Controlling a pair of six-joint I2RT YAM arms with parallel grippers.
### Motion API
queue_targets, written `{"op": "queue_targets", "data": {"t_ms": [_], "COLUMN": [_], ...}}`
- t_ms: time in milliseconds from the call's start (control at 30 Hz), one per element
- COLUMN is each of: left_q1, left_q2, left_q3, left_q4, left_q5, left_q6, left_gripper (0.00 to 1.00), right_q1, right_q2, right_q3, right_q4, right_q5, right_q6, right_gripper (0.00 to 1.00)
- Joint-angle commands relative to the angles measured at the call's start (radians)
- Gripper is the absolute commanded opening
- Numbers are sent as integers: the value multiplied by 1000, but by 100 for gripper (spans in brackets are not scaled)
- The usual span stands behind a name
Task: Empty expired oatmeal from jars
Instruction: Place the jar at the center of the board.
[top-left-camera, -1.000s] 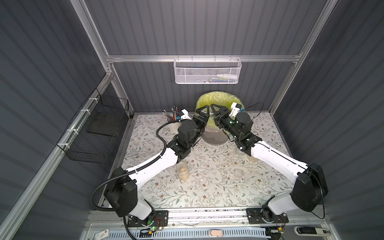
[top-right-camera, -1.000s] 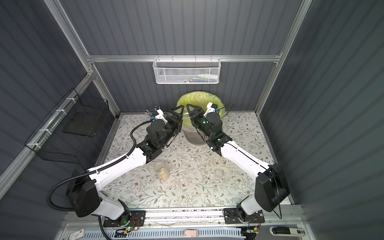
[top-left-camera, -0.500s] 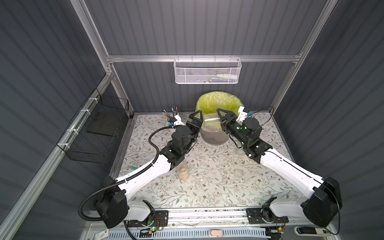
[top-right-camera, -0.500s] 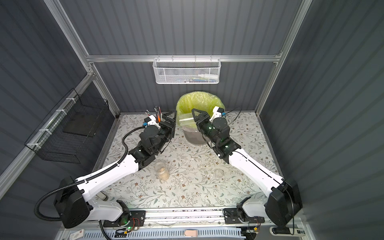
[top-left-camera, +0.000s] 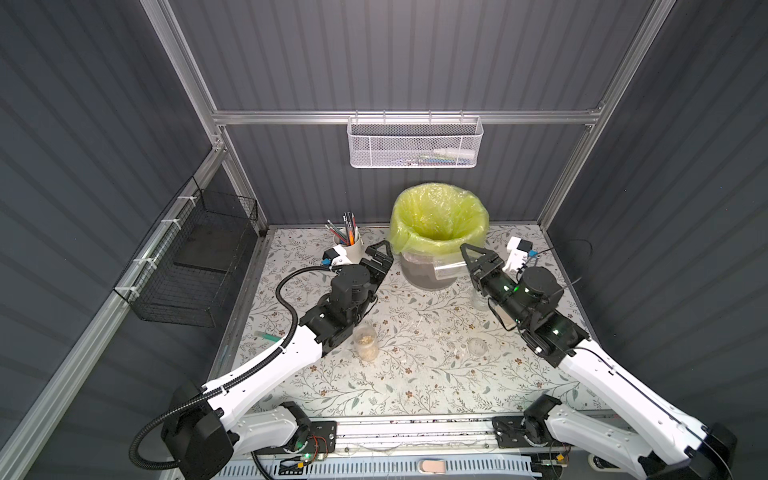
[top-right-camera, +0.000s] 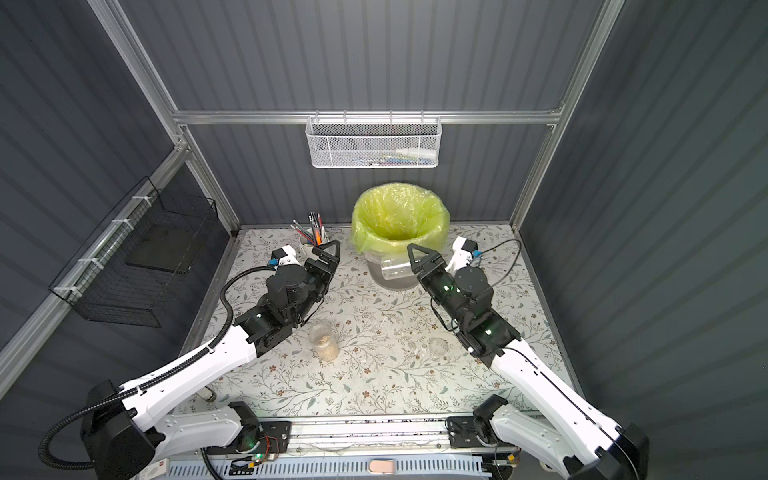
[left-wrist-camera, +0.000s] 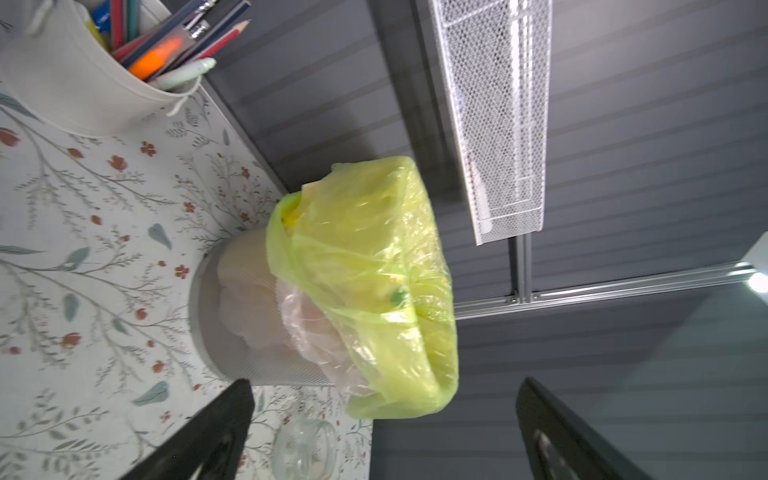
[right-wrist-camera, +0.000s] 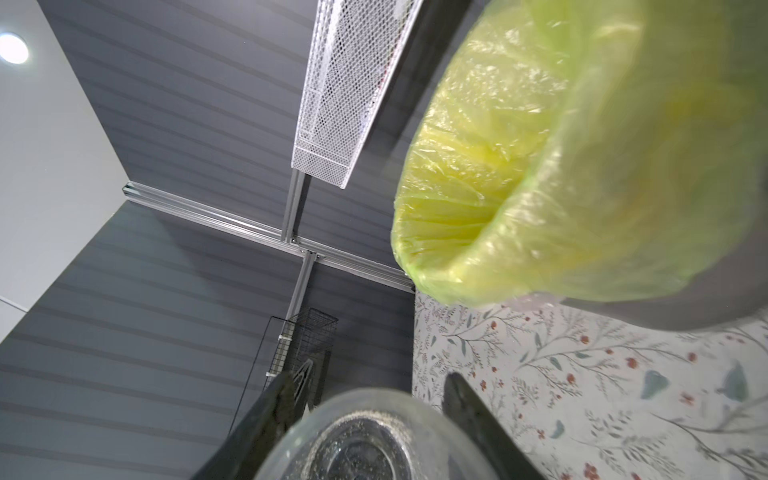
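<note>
Right jaws clenched on a clear jar (top-left-camera: 446, 269). It is tipped on its side in front of the bin's (top-left-camera: 419, 282) grey wall, just under the yellow-green bag (top-left-camera: 436, 216), centre of frame in both top views. The right wrist view shows only dusty residue inside it.

Left jaws released, spread wide, gripping nothing, left of the bin and beside the pencil mug (top-left-camera: 353, 248).

Second jar (top-left-camera: 365, 332) stands on the worktop (top-left-camera: 415, 382), lower centre, close by the left arm, with oatmeal (top-left-camera: 367, 352) inside. Third jar (top-left-camera: 477, 347) sits further right; contents unclear.
</note>
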Motion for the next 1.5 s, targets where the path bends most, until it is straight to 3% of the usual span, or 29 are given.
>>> {"op": "queue_targets", "data": {"t_ms": [0, 467, 767, 967, 1267, 1467], "left_q1": [12, 12, 13, 12, 12, 12], "left_q2": [-5, -44, -65, -80, -119, -135], "left_q3": [-2, -22, -42, -52, -95, -155], "left_q4": [-91, -170, -193, -203, -238, -216], "left_q5": [6, 22, -2, -15, -35, -28], "left_q6": [78, 347, 551, 667, 719, 698], "left_gripper": [100, 100, 100, 100, 100, 100], "right_q1": [-1, 2, 25, 52, 125, 164], "right_q2": [-70, -159, 2, 86, 286, 338], "right_q3": [-48, -133, -89, -107, -35, -55], "right_q4": [-128, -405, -466, -392, -376, -253], "right_q5": [48, 125, 178, 217, 329, 379], "right_q6": [-61, -218, -358, -415, -534, -642], "right_gripper": [43, 42, 43, 43, 44, 44]}}
